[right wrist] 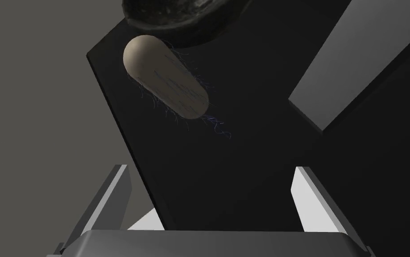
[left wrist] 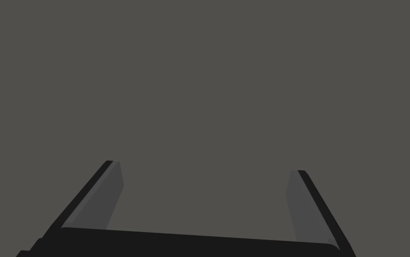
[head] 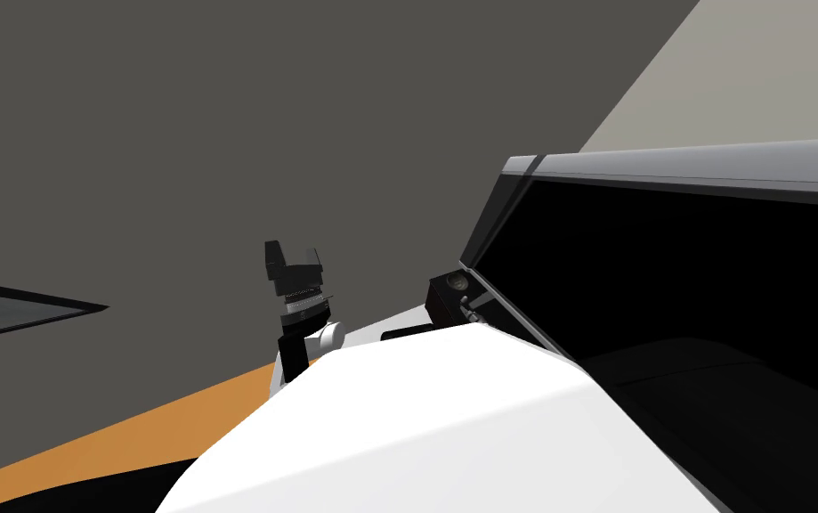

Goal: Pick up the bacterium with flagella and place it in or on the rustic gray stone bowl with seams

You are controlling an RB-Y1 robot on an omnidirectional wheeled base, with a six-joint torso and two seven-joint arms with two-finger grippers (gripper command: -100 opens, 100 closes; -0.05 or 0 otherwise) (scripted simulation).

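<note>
- While the right gripper (right wrist: 211, 168) gapes wide, a beige capsule-shaped bacterium (right wrist: 166, 76) with thin bluish hairs lies beyond it, beside a dark rough bowl (right wrist: 186, 18).
- Left gripper (left wrist: 204, 166): wide, empty.

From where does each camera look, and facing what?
Head view: on the head, looking down and forward; left tool raised against the grey wall.
Left wrist view: on the left hand, facing that wall; open fingers show.
Right wrist view: on the right hand, facing the bacterium near the bowl; right tool open.
Shared: head and left wrist, the wall.
</note>
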